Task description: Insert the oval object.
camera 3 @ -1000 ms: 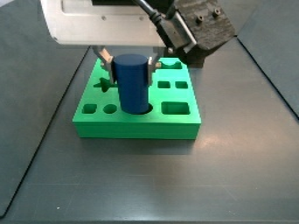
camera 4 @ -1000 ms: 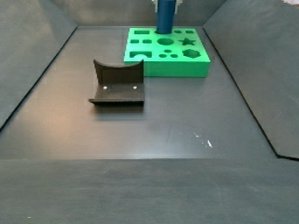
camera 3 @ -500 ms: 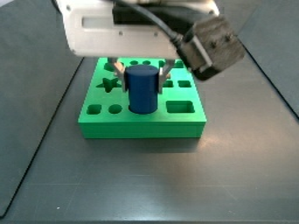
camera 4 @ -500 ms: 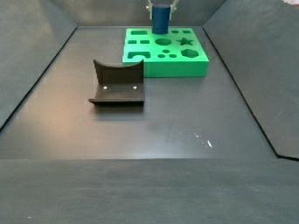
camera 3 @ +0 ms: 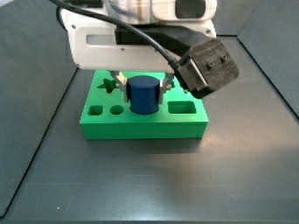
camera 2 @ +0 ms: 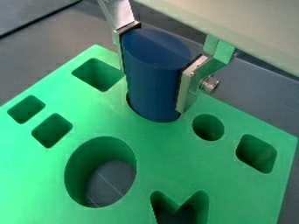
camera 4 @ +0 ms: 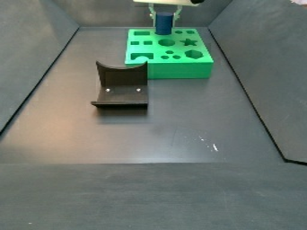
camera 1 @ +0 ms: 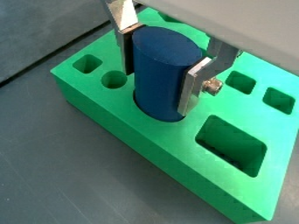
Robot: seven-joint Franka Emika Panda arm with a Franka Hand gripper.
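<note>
The oval object [camera 1: 162, 70] is a tall dark blue peg, standing upright with its lower end down in an oval hole of the green block [camera 1: 176, 153]. It also shows in a wrist view [camera 2: 155, 72] and in both side views [camera 3: 142, 94] [camera 4: 161, 22]. My gripper [camera 1: 162, 54] is shut on the peg, one silver finger [camera 1: 197, 80] on each side of its upper part. In a side view the gripper [camera 3: 142, 85] hangs over the block [camera 3: 140, 120]. The block [camera 4: 171, 54] has several shaped holes.
The fixture [camera 4: 120, 85], a dark L-shaped bracket on a base plate, stands on the dark floor left of and nearer than the block. Low walls edge the floor [camera 4: 156, 135]. The arm's white body [camera 3: 117, 39] hangs above the block.
The gripper has gone down with the peg: the peg's lower end now sits deeper in the hole, and less of it shows above the block.
</note>
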